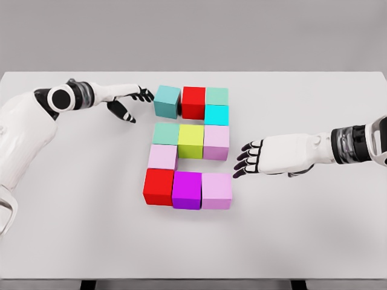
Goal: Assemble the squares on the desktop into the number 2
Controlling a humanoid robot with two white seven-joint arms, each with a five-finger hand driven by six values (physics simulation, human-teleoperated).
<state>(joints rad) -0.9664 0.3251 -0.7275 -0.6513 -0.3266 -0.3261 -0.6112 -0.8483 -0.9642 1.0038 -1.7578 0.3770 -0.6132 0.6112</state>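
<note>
I see the blocks packed near the middle of the white table [314,241], already reading as a 2. The top row is a teal block [167,101], a red block [193,102] and a pale green block [217,96], with a cyan block [216,115] tucked just under the green one. The middle row runs a mint block [165,133], a yellow-green block [190,141] and a pink block [216,142]. A pale pink block [162,157] sits below the mint one, and the bottom row is a second red block [158,186], a magenta block [187,190] and a lilac block [216,190]. Neighbours touch or nearly touch.

My left hand [130,99] is at the teal block's left face, fingers loosely spread, fingertips touching or just beside it, gripping nothing. My right hand [257,158] hovers to the right of the pink block, fingers spread, empty, with a gap between them.

Wide bare table lies left, right and in front of the group, with only a narrow strip behind the top row.
</note>
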